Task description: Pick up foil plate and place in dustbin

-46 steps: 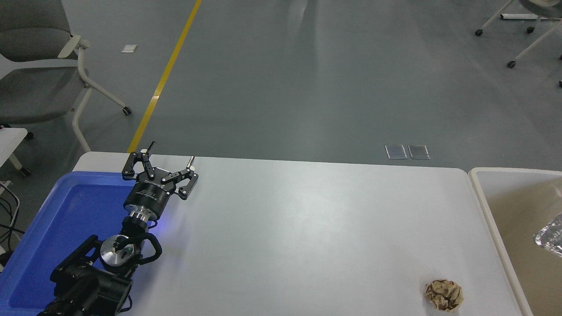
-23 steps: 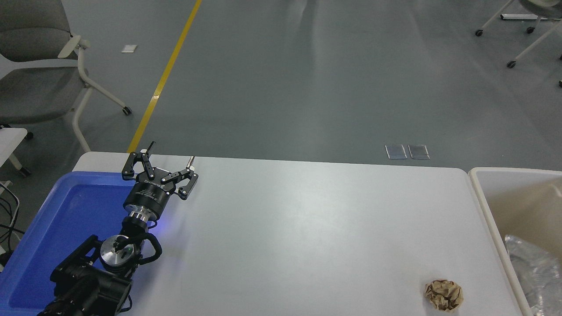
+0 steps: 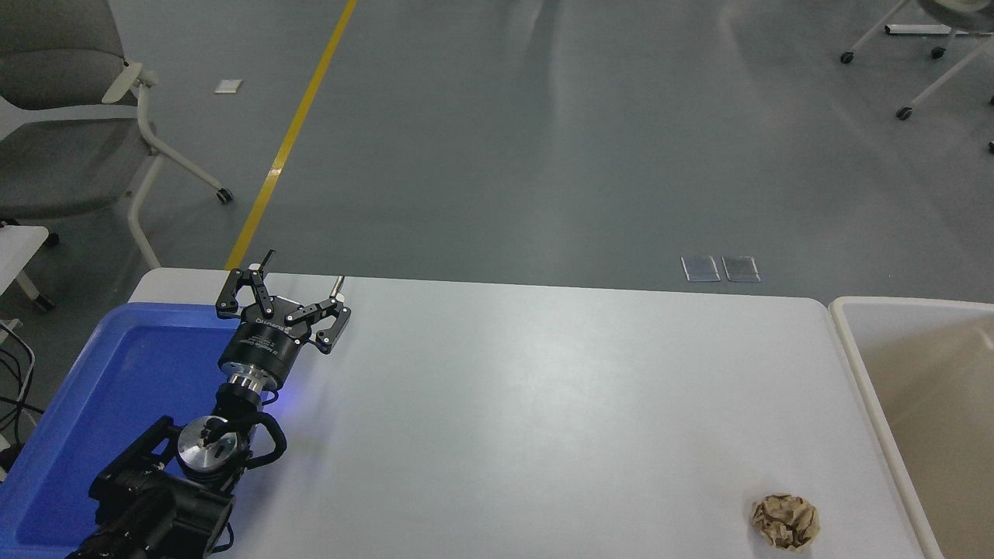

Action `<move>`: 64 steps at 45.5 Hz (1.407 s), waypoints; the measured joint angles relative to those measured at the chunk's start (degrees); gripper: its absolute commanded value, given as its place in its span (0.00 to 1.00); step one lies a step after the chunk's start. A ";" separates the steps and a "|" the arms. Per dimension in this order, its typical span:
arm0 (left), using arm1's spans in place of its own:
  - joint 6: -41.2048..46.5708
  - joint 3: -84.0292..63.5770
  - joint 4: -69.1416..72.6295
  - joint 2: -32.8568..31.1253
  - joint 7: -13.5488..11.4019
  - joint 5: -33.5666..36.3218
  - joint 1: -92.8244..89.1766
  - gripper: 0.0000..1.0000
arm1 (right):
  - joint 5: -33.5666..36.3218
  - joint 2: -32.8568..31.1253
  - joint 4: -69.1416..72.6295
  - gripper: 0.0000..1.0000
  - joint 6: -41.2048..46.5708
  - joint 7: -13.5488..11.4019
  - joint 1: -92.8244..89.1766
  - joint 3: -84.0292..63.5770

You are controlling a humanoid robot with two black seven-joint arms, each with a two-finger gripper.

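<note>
Beige-lined dustbin (image 3: pixel 916 404) stands at the desk's (image 3: pixel 543 404) right edge; no foil plate can be seen in its visible part. Left gripper (image 3: pixel 299 289), jaws spread wide and holding nothing, hangs over the blue tray's (image 3: pixel 116 404) far corner, well apart from the bin. Crumpled paper ball (image 3: pixel 785 522) lies near the bin.

I can find no text that I can read anywhere in my view. The left gripper (image 3: pixel 299 281) carries a small band of pale print on its black round body, but it is too fine and blurred for me to make out a single letter. The blue tray (image 3: pixel 116 388), the white table (image 3: pixel 543 404), the dustbin (image 3: pixel 854 349) and the crumpled paper ball (image 3: pixel 785 522) show no labels or numbers. The yellow line (image 3: pixel 291 136) on the floor is plain, with no lettering.
</note>
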 measured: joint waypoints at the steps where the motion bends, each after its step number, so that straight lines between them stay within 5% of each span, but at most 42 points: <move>1: 0.00 0.00 0.00 0.00 0.00 0.00 0.00 0.99 | 0.00 -0.18 0.24 1.00 0.00 0.02 0.60 0.11; 27: 0.00 -0.01 0.01 0.00 0.03 0.00 0.00 0.99 | -3.56 -0.30 11.20 1.00 0.22 0.01 26.87 -0.21; 64: 0.00 0.00 0.01 0.01 0.02 -0.01 0.00 0.99 | -9.17 16.38 37.04 1.00 11.82 0.00 66.07 -37.60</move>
